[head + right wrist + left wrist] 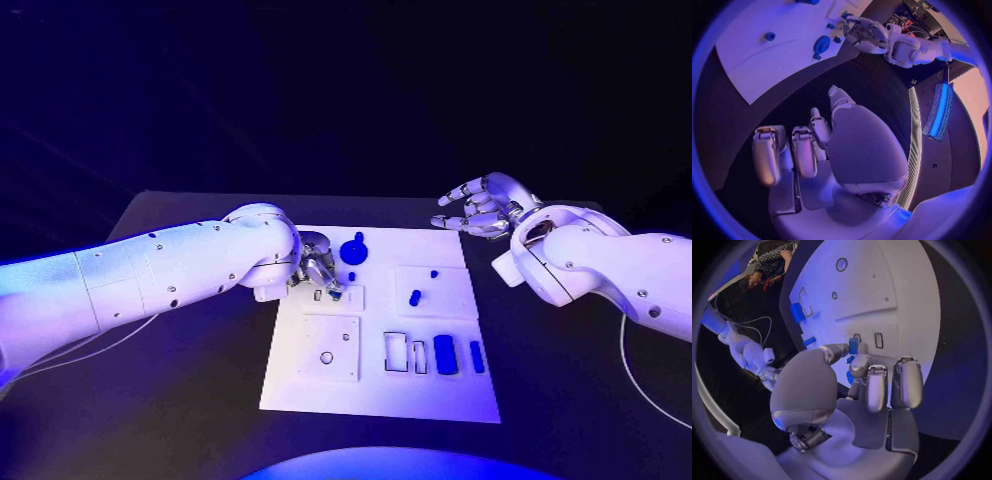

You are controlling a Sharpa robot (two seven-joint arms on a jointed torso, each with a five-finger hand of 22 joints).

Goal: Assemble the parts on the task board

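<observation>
**Left hand pinching a part at the board's far left**

You are seeing the left hand (319,270) reaching over the far-left part of the white board (378,400), its fingers (877,385) curling down and pinching a small blue piece (853,345) just above a small slot (878,340). A round blue part (355,250) is lying just right of that hand. Further right, a short blue peg (415,297) is sitting mid-board, and two blue bars (444,353) are lying nearer you. The right hand (482,207) is hovering past the board's far-right corner, fingers apart and loosely curled, holding nothing.
</observation>
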